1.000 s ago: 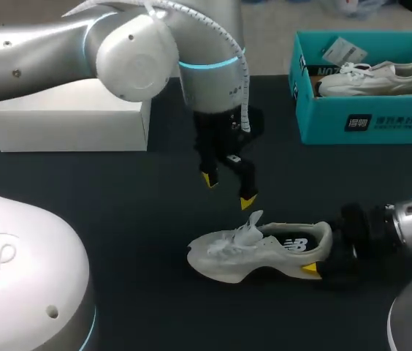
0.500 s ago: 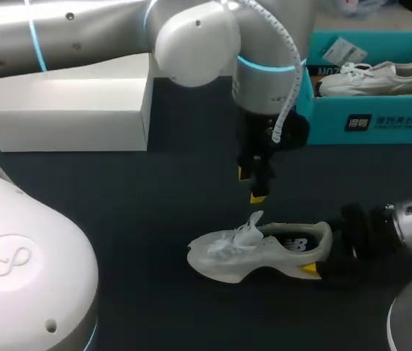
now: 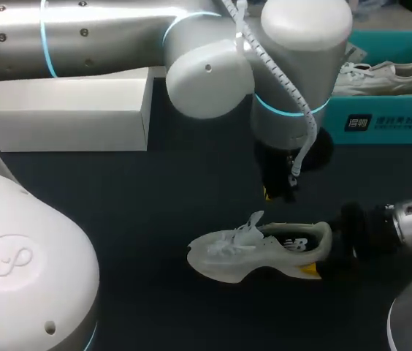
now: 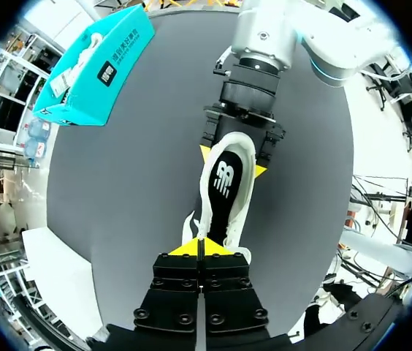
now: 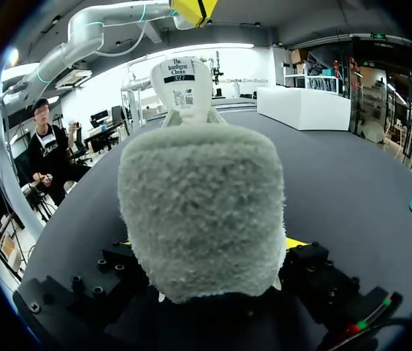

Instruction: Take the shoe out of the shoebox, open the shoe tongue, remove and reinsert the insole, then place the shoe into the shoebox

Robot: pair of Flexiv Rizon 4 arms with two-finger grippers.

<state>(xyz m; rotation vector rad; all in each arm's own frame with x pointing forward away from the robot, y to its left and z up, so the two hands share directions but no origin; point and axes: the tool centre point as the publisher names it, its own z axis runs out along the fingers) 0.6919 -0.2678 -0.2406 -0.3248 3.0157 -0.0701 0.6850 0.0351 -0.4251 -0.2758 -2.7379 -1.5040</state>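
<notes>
Shoe point(image 3: 253, 252) heel clamped by right gripper point(image 4: 232, 162); left gripper point(image 4: 202, 249) pinched closed (shoebox point(image 3: 388, 124) holds second shoe point(image 3: 381, 75)).

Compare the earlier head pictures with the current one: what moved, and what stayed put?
The left claw swung from above the tongue of the shoe toward the teal shoebox, and its fingers closed with nothing between them. The right claw stayed clamped on the shoe's heel; the shoe, teal shoebox and white box did not move.
</notes>
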